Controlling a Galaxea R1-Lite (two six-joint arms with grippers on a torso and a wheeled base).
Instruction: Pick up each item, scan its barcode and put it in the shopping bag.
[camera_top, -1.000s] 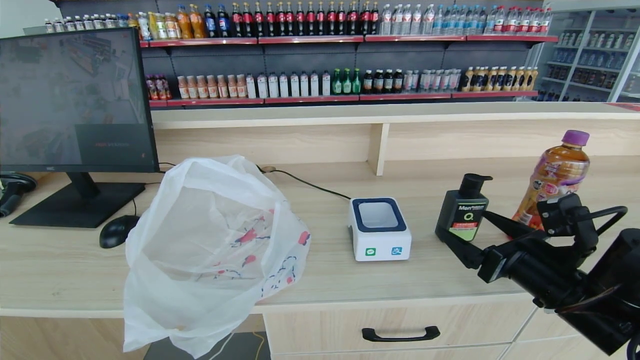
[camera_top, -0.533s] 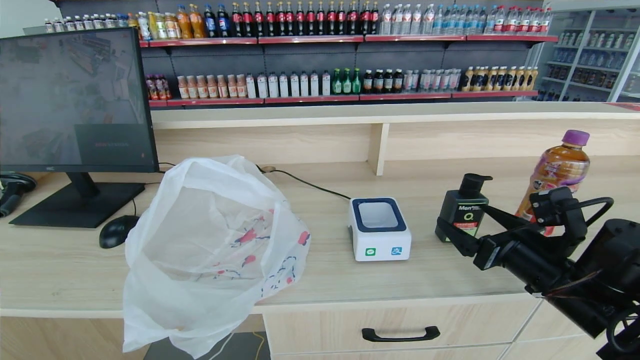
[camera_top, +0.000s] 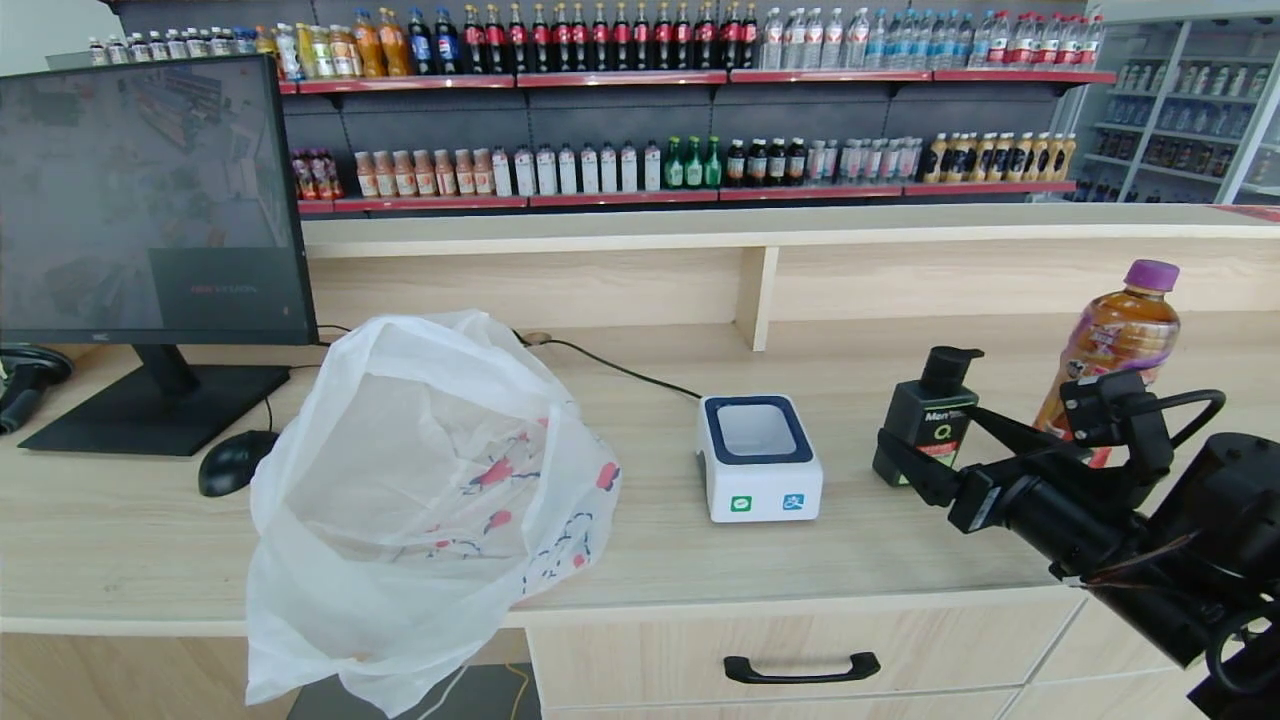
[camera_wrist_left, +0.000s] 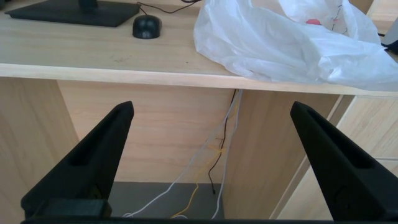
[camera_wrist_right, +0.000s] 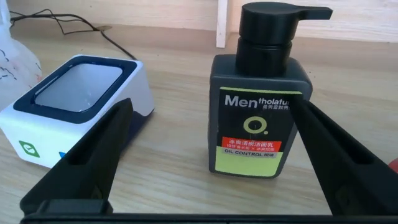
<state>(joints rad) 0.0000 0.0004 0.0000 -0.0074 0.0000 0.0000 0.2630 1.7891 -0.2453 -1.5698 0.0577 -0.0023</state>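
Closing on pump bottle (camera_top: 925, 405): R gripper (camera_top: 927, 430) has pushed fwd since a sec ago. Back then its tips sat short of the bottle. Now the fingers stand either side of the lower body, spread wide, with no contact I can confirm. Bottle upright on counter (camera_top: 640, 540), just right of scanner (camera_top: 758, 470), tea bottle (camera_top: 1110, 350) behind-right. It looks to be in the same spot as before, maybe turned a touch, can't be sure. Meaning: grasp lined up, squeeze not yet made, nothing scanned. Both items are on the counter, so none bagged. Shopping bag (camera_top: 420, 480) left of scanner, mouth open, unchanged. L gripper (camera_wrist_left: 211, 106) wide open, holding nothing, below counter front near bag's overhang.
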